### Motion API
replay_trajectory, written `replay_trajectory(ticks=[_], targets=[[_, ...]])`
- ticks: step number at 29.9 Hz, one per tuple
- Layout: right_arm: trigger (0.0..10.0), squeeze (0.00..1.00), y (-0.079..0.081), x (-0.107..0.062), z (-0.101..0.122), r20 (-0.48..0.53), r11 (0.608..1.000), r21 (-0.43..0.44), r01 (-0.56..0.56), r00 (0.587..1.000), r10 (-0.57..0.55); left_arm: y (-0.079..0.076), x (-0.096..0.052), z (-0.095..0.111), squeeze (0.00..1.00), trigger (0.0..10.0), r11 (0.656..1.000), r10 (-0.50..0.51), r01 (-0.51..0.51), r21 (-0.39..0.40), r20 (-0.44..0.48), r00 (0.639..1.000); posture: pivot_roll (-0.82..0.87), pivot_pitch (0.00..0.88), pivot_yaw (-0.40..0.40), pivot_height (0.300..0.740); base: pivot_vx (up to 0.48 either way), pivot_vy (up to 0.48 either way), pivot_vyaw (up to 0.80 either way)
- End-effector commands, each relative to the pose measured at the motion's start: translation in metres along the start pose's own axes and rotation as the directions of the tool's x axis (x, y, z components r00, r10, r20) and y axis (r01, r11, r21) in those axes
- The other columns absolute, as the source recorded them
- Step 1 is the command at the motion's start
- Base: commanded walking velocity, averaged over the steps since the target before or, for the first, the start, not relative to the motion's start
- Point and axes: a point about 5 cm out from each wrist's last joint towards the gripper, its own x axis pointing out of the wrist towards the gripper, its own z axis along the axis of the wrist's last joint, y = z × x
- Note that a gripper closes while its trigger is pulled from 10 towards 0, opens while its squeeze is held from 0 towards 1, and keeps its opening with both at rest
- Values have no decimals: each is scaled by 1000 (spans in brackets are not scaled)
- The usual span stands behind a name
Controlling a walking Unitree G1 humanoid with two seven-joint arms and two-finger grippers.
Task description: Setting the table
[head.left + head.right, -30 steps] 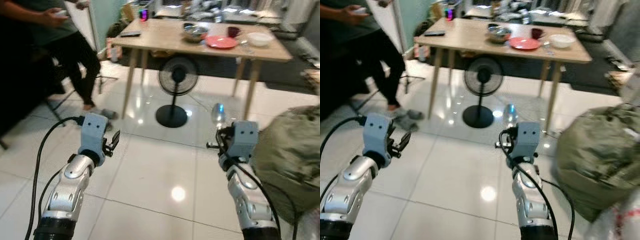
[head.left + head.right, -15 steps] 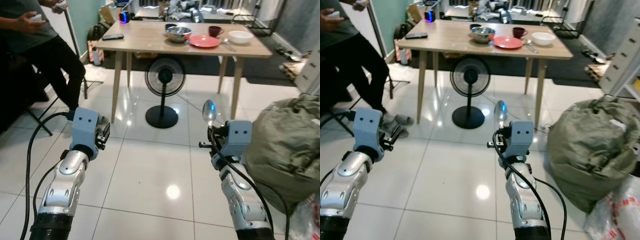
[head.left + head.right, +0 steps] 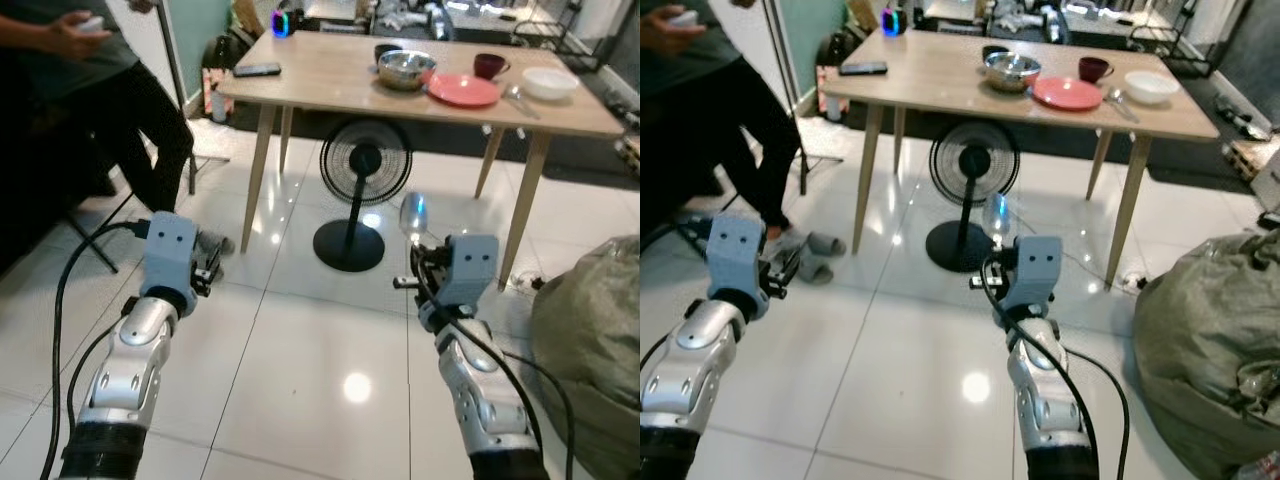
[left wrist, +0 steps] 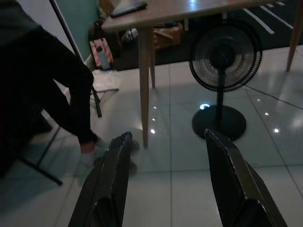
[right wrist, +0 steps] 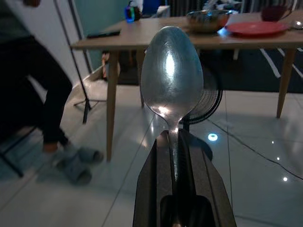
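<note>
I am carrying a spoon (image 5: 169,78) toward the wooden table (image 3: 330,80), so the step in hand is the approach, not yet the placing. My right gripper (image 5: 173,142) has its two black fingers pinched tight on the spoon's handle, with the bowl standing upright above the fingertips, held out in front of me over the white tiled floor (image 3: 300,360). My left gripper (image 4: 165,161) is raised on the other side with its fingers spread wide and nothing between them. The table stands ahead, well apart from both grippers, with a standing fan (image 3: 362,165) under it near the middle. On its top I can see a metal bowl (image 3: 406,68), a red plate (image 3: 463,90), a dark mug (image 3: 489,65) and a white bowl (image 3: 550,82) gathered toward the far right end, and a phone (image 3: 258,69) near the left end. A person (image 3: 110,90) sits to my left beside the table. As I judge it, the next move calls for walking closer, skirting the fan's base, then reaching the spoon over the edge to lay it flat beside the red plate. The grey-green sack (image 3: 590,340) on my right leaves little room on that side.
</note>
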Motion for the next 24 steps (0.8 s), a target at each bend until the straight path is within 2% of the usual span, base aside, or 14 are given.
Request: replay_trajectory(ticks=[1, 15, 24], targets=[[10000, 0, -3, -2, -5, -18, 1000, 10, 12, 1000, -12, -2, -1, -5, 0, 10000, 1000, -5, 5, 6, -20, 1000, 17, 0, 85, 740, 480, 0, -800], [10000, 0, -3, -1, -5, -16, 1000, 17, 14, 1000, -14, -2, -1, -5, 0, 10000, 1000, -6, 6, 8, -21, 1000, 24, 0, 88, 740, 480, 0, -792], [10000, 0, 1, 2, 0, 11, 1000, 22, -2, 1000, 1, -3, 0, -4, 0, 10000, 1000, -11, 11, 13, -18, 1000, 28, 0, 89, 740, 480, 0, -108]])
